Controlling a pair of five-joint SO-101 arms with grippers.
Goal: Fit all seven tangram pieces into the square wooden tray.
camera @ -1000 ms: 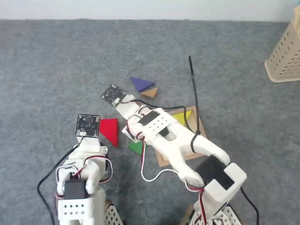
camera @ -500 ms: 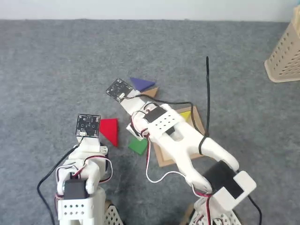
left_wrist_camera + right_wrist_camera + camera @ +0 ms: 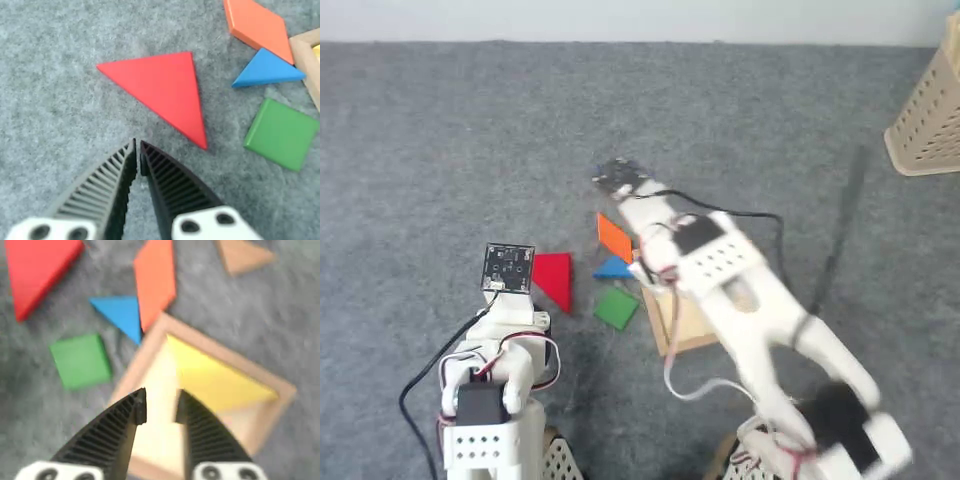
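High view shows the square wooden tray (image 3: 667,338) lying on the grey desk (image 3: 440,130), partly under the right arm (image 3: 740,290). The green square (image 3: 616,307) is just beside its corner, the blue triangle (image 3: 615,268) and orange parallelogram (image 3: 614,237) lie a little beyond, and the red triangle (image 3: 555,280) is near the left arm (image 3: 495,390). Right wrist view has the right arm's jaws slightly apart and empty above the tray's bare floor, next to the yellow triangle (image 3: 215,377) that lies inside the tray; a tan triangle (image 3: 242,255) lies on the desk beyond the tray. Left wrist view has the left arm's jaws closed together, holding nothing, their tips near the red triangle's long edge without touching it.
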